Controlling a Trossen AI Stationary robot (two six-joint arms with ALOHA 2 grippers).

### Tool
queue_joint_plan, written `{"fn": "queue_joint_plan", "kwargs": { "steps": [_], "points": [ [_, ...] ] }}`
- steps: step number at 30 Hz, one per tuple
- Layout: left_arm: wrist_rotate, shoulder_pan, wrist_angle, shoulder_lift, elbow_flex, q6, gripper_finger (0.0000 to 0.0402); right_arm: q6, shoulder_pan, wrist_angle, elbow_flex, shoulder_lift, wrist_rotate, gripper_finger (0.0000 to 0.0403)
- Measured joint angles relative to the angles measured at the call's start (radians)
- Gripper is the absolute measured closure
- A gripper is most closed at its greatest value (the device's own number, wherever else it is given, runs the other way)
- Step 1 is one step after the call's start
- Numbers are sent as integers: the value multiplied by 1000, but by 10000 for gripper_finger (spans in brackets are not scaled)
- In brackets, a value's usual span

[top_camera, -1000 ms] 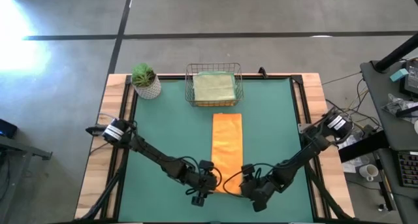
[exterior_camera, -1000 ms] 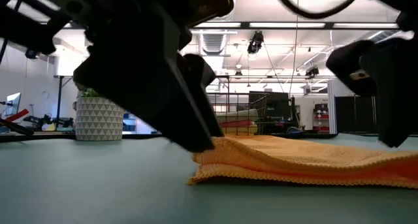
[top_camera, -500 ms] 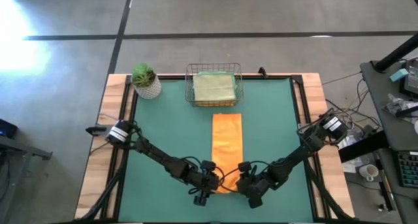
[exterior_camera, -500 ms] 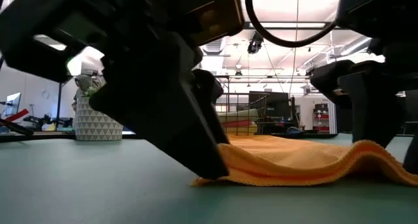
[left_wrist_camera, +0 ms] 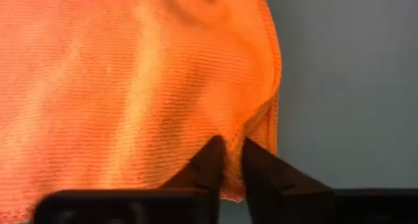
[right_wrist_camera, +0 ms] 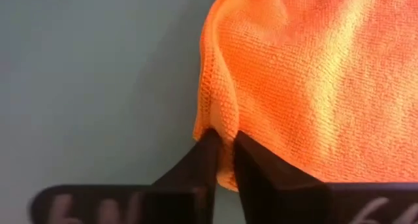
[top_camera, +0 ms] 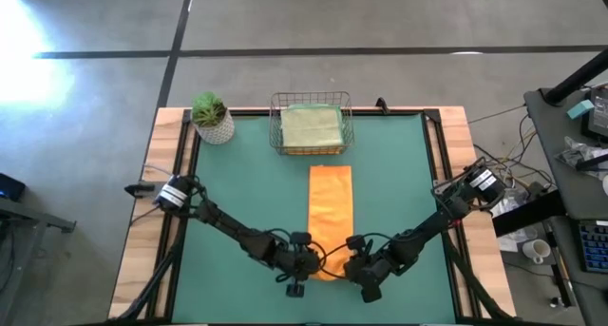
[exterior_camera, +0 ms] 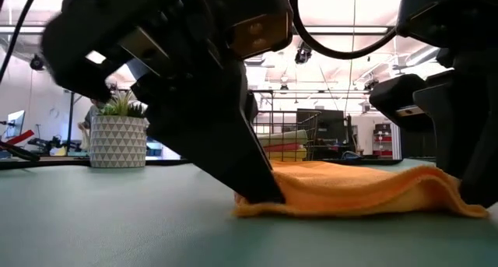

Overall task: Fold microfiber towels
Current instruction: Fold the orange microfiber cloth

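Tools on both arms pinch the near end of the folded orange microfiber towel point(top_camera: 331, 217), which lies lengthwise mid-worktop point(top_camera: 247, 188). Left tool point(left_wrist_camera: 230, 160) has closed on one near corner, right tool point(right_wrist_camera: 224, 155) on the other. Farther back, a pale sage green towel point(top_camera: 312, 126) rests inside the wire mesh basket point(top_camera: 276, 126).
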Motion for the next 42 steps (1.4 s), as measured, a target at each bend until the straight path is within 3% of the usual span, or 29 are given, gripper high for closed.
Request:
{"fn": "queue_joint_plan", "kwargs": {
  "steps": [3,16,28,37,42],
  "points": [
    [5,3,-4,-7,0,-10,392,0,0,-2,0,0,2,389],
    [19,4,-28,-57,-1,-54,401,9,-1,-46,-3,-45,-15,394],
    [153,30,-150,-149,85,-73,401,124,0,-76,-3,-206,-45,394],
    [137,29,-312,-256,185,-103,401,352,20,-90,-1,-300,-33,394],
    [63,29,-369,-269,192,-96,401,376,22,-131,-1,-304,64,394]
  ]
}}
